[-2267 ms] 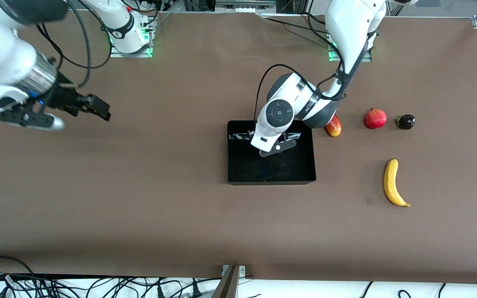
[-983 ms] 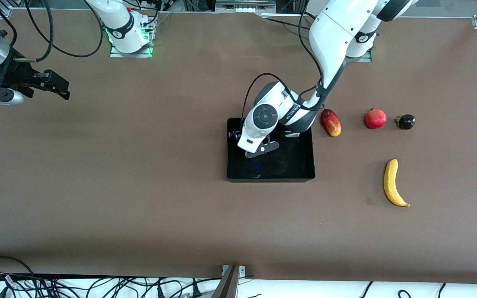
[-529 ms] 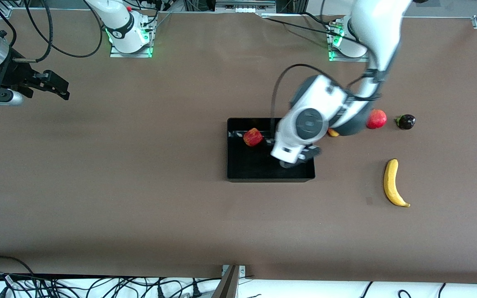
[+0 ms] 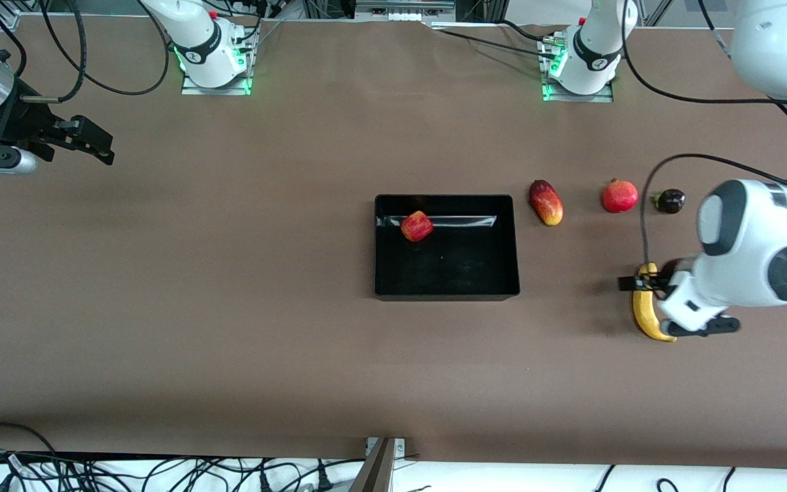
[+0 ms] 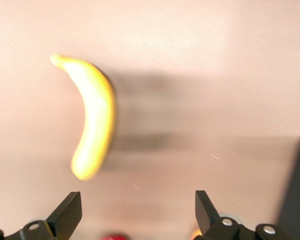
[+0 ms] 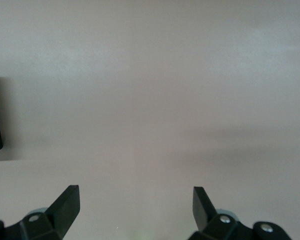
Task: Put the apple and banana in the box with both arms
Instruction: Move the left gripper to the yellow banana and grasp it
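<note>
From the front we count one black rectangular plastic box (image 4: 447, 290) holding one small red apple (image 4: 417, 226) near its wall farthest from the camera. One long yellow banana (image 4: 645, 316) lies on the brown table (image 4: 229, 307) toward the left arm's end, with the left gripper (image 4: 641, 282) above it. The right gripper (image 4: 86, 140) waits over the other end. Three more fruits line up beside the box: one mango (image 4: 546, 202), one pomegranate (image 4: 619, 196), one dark fruit (image 4: 669, 201).

In the left wrist view, we see two fingers (image 5: 70, 212) spread wide, holding nothing, the banana (image 5: 92, 117) lying apart.

In the right wrist view, two fingers (image 6: 67, 202) gape wide, empty.
</note>
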Available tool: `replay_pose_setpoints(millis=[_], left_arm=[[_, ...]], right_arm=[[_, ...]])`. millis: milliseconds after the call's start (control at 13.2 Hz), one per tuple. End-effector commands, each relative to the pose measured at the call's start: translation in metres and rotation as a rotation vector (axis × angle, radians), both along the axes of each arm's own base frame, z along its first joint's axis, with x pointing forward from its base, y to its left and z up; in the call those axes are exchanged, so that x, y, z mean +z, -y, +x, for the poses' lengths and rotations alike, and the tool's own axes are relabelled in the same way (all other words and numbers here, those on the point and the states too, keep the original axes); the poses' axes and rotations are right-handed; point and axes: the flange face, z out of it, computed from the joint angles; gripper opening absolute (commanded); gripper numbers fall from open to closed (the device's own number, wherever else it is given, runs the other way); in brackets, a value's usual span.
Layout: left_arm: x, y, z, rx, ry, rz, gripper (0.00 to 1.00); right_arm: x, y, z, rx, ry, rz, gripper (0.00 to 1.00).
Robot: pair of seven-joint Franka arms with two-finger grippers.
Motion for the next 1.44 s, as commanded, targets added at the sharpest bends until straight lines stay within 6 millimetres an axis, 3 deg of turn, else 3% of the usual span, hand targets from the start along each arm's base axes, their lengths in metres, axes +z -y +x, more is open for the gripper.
replay_pose_setpoints(millis=[0, 227, 378, 680, 756, 831, 983, 1058, 1209, 1360], left_arm=[[-0.053, -0.022, 0.009, -0.128, 0.044, 0.007, 1.0], [-0.103, -0.025, 0.003, -0.129, 0.086, 0.01, 1.0], [-0.126, -0.03, -0.005, -0.124, 0.089, 0.007, 1.0], [-0.14, -0.045, -0.011, -0.114, 0.073, 0.013, 1.0], [-0.14, -0.044, -0.011, -0.112, 0.07, 0.011, 0.85], [-0.139, -0.047, -0.012, -0.105, 0.07, 0.011, 0.65], [-0.14, -0.046, -0.015, -0.109, 0.063, 0.008, 0.11], [-0.139, -0.046, -0.014, -0.109, 0.063, 0.01, 0.0], [-0.121, -0.042, -0.012, -0.104, 0.065, 0.016, 0.0], [-0.087, -0.021, -0.011, -0.083, 0.012, 0.008, 0.0]], right_arm=[[0.006, -0.001, 0.001, 0.002, 0.001, -0.001, 1.0], [0.006, -0.001, 0.001, 0.003, 0.002, 0.0, 1.0], [0.006, -0.002, 0.001, 0.002, 0.003, -0.001, 1.0], [0.006, -0.005, 0.001, 0.006, 0.002, 0.004, 1.0], [0.006, -0.005, 0.001, 0.006, 0.002, 0.006, 1.0], [0.006, -0.006, 0.001, 0.006, 0.005, 0.006, 1.0], [0.007, -0.006, 0.002, 0.008, 0.014, 0.008, 1.0], [0.007, -0.006, 0.002, 0.008, 0.014, 0.01, 1.0], [0.007, -0.007, 0.002, 0.011, 0.012, 0.022, 1.0], [0.007, -0.006, 0.003, 0.012, 0.018, 0.023, 1.0]])
